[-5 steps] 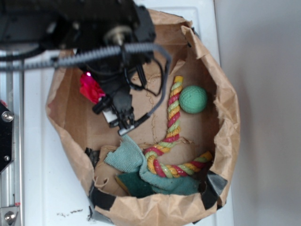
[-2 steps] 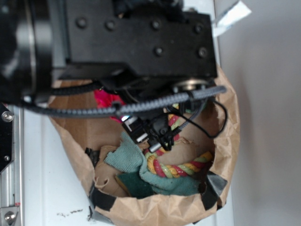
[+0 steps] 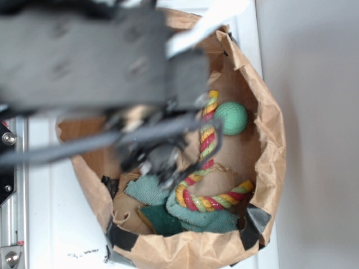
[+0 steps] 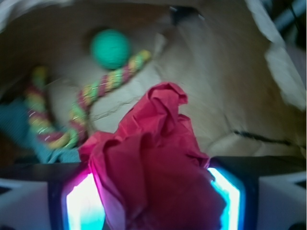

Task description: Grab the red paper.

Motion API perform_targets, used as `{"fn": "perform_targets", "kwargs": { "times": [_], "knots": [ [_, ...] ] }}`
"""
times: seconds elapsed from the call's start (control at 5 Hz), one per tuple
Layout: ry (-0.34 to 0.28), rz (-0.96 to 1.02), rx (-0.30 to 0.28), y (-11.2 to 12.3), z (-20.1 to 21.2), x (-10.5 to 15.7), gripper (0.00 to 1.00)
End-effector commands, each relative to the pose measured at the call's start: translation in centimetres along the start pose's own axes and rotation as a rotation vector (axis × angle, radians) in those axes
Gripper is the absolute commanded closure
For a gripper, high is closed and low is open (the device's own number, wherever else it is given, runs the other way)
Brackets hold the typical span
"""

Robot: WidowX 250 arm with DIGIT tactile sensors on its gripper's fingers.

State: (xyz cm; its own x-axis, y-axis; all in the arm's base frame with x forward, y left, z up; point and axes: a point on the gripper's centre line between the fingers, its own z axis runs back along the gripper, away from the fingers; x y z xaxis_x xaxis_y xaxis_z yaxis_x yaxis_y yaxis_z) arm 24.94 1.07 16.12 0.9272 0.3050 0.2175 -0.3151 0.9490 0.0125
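The red paper [image 4: 153, 158] is a crumpled, creased wad that fills the lower middle of the wrist view. It sits squeezed between the two glowing pads [image 4: 84, 203], and my gripper [image 4: 153, 196] is shut on it, with the bag floor well behind it. In the exterior view the blurred black arm covers the upper left. My gripper [image 3: 161, 163] hangs over the bag's middle, and the red paper is hidden there.
A brown paper bag [image 3: 270, 140] with crumpled walls surrounds everything. Inside it lie a green ball [image 3: 231, 117], a red-yellow-green twisted rope [image 3: 206, 143] and a teal cloth [image 3: 148, 190]. A metal rail [image 3: 10, 213] runs along the left.
The arm has swung across the bag and now looms larger and blurred. The red paper, seen at the bag's left wall a second ago, no longer shows in the exterior view.
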Motion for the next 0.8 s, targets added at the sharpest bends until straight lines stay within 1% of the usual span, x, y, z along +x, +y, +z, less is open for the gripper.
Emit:
{"fn": "perform_targets", "kwargs": {
  "times": [0.0,0.2,0.4,0.6],
  "knots": [
    [-0.059,-0.219,-0.026,-0.3,1.1,-0.3,1.0],
    [-0.037,-0.207,-0.025,-0.3,1.2,0.0,1.0],
    [0.016,-0.21,-0.024,-0.2,1.7,0.3,1.0],
    [0.007,-0.212,-0.027,-0.1,2.4,0.4,1.0]
  ]
}}
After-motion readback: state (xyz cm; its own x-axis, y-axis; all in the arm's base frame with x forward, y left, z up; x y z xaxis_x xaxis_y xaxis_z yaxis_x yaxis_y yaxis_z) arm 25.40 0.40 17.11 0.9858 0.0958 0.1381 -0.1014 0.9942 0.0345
